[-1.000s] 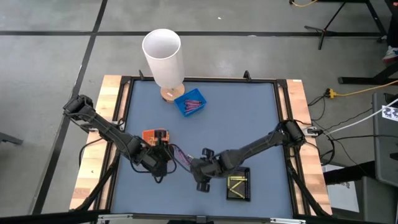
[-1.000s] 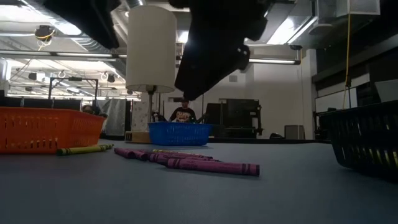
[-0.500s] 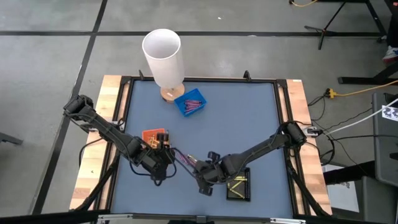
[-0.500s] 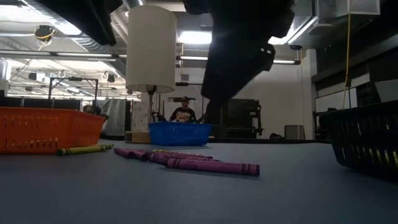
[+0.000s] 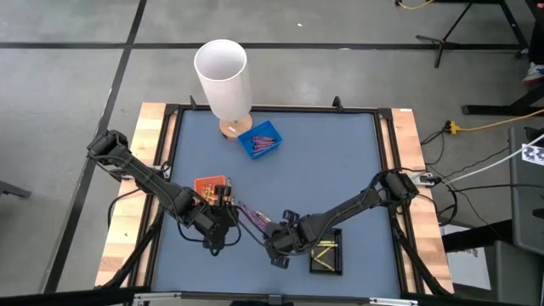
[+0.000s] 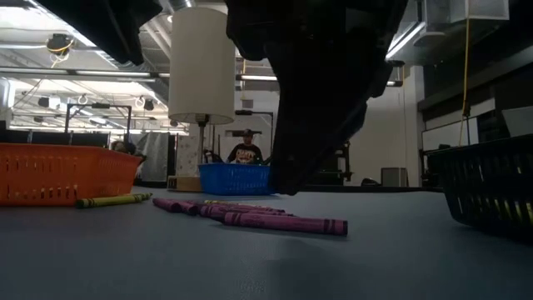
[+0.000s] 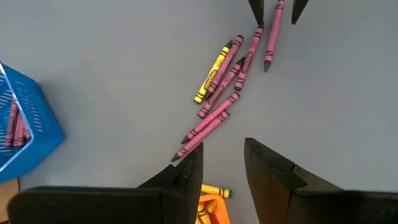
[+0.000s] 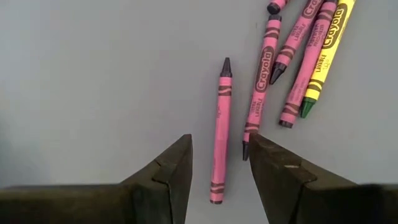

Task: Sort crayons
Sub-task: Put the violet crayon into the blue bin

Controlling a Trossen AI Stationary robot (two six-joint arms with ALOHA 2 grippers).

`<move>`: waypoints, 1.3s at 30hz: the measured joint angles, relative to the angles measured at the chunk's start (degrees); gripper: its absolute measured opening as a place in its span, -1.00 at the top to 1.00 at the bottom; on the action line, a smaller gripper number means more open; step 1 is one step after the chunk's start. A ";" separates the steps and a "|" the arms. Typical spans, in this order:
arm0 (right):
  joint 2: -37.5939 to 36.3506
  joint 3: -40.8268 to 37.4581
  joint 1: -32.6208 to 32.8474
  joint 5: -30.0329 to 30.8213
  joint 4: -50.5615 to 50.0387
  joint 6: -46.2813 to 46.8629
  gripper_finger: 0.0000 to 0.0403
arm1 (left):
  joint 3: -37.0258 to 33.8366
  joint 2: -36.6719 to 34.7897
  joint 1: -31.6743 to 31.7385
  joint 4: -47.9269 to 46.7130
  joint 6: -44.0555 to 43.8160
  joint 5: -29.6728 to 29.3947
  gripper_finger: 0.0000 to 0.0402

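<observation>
The right claw (image 8: 219, 165) is held apart astride a lone pink crayon (image 8: 220, 130), positioned for grasping; the left claw (image 7: 222, 163), also apart, waits nearby.

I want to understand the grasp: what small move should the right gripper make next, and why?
Probably lower straight down and close. The right gripper is open, its fingers on either side of a single pink crayon lying flat on the table, apart from the others.

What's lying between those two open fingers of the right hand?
One pink crayon lies lengthwise between the fingers of the open right hand, on bare table, untouched. The right wrist view shows it.
</observation>
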 joint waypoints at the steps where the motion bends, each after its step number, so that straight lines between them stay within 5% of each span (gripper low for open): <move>1: 0.01 0.00 0.00 -0.01 -0.07 -0.03 0.22 | 0.00 0.00 0.00 -0.02 0.00 0.00 0.50; 6: 0.07 -0.07 0.00 -0.32 -0.56 -0.08 0.22 | 0.00 0.00 0.02 0.00 -0.04 1.90 0.50; 14: 0.34 0.13 0.16 -0.95 -1.37 0.33 0.22 | 0.00 -0.13 -0.57 0.00 -0.83 18.57 0.50; 27: 0.20 0.21 0.17 -0.54 -2.79 0.59 0.22 | 0.09 -0.33 -7.03 -0.83 -1.22 36.49 0.50; 32: 0.14 0.22 0.28 -0.68 -6.92 2.23 0.22 | 0.13 -0.33 -9.49 -2.57 -3.87 39.21 0.50; 39: 0.09 0.22 0.95 0.41 -7.35 3.54 0.22 | 0.13 -0.26 -11.48 -2.83 -5.11 35.28 0.50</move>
